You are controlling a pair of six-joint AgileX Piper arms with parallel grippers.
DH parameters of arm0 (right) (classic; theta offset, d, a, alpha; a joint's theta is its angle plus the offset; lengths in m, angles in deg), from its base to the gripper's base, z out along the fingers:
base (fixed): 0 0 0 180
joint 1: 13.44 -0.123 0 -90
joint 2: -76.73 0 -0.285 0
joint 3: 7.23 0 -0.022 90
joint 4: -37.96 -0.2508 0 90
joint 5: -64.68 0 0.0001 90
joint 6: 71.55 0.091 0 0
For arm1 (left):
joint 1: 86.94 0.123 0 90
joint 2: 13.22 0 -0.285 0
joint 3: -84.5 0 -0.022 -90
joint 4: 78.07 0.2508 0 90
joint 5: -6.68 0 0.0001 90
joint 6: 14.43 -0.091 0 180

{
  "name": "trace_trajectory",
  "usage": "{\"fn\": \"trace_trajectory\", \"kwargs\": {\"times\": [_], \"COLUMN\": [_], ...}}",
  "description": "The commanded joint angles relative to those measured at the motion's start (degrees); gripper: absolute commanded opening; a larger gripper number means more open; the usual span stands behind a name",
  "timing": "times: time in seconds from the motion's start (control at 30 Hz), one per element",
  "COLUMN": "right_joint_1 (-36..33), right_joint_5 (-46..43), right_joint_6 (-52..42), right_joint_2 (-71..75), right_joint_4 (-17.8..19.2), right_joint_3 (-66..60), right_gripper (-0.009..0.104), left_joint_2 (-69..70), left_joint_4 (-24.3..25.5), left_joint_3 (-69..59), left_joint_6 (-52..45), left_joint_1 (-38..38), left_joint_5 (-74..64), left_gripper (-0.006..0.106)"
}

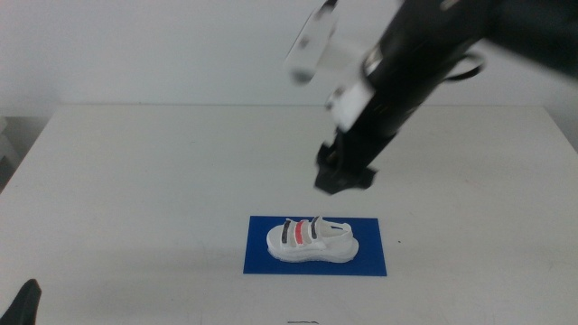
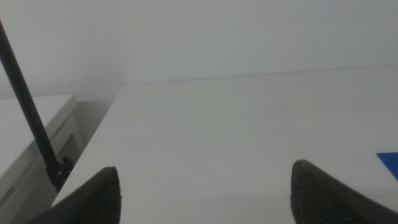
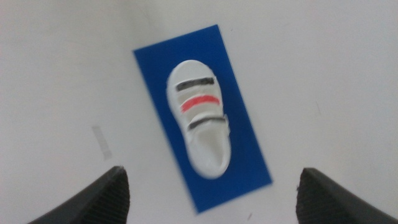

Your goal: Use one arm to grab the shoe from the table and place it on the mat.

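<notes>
So: shoe (image 1: 311, 241) sits on the mat (image 1: 316, 264), lying lengthwise along it, sole down, white body with two dark straps and one red strap between them. In the right wrist view the shoe (image 3: 202, 114) is fully inside the blue mat (image 3: 238, 163), blue showing all round it. Mat lies flat on the white worktop (image 1: 135, 181), toward the near-middle part of it.

Right arm (image 1: 424, 54) comes in from the upper right of the middle view, blurred, angled down. Right end effector (image 1: 343, 179) hangs in the air above and a little behind the shoe, not touching shoe or mat. Its jaws are spread wide in the right wrist view, one at each lower corner, nothing between them, holding nothing.

Left end effector (image 1: 25, 302) only shows as a dark tip at the bottom left corner of the middle view, well apart from the mat. In the left wrist view its jaws stand wide apart and empty over bare worktop (image 2: 236, 137); a sliver of blue mat (image 2: 389, 162) shows at the picture's edge. Thin black pole (image 2: 28, 112) beside the worktop's edge.
</notes>
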Motion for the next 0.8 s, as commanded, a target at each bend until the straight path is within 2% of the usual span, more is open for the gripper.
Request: {"fn": "trace_trajectory", "kwargs": {"times": [0.0, 0.13, 0.23, 0.4, 0.63, 0.77], "right_joint_1": [1.16, 4.99, 8.77, 16.07, 28.72, 31.55], "right_joint_5": [2.42, 5.72, 5.58, 4.22, -16.80, -28.82], "right_joint_6": [2.91, 10.39, 11.41, 12.17, 20.89, 22.69], "right_joint_2": [7.17, 14.87, 20.93, 31.82, 51.24, 61.61], "right_joint_4": [-0.38, -2.89, -4.39, -4.69, -4.18, -4.61], "right_joint_3": [1.78, 1.14, -2.61, -12.45, -36.36, -50.07], "right_gripper": [0.089, 0.089, 0.089, 0.089, 0.089, 0.089], "left_joint_2": [1.10, 1.10, 1.10, 1.10, 1.10, 1.10], "left_joint_4": [-0.49, -0.49, -0.49, -0.49, -0.49, -0.49], "left_joint_3": [0.19, 0.19, 0.19, 0.19, 0.19, 0.19], "left_joint_6": [0.84, 0.84, 0.84, 0.84, 0.84, 0.84], "left_joint_1": [-0.05, -0.05, -0.05, -0.05, -0.05, -0.05], "left_joint_5": [4.72, 4.72, 4.72, 4.72, 4.72, 4.72], "left_gripper": [0.094, 0.094, 0.094, 0.094, 0.094, 0.094]}}
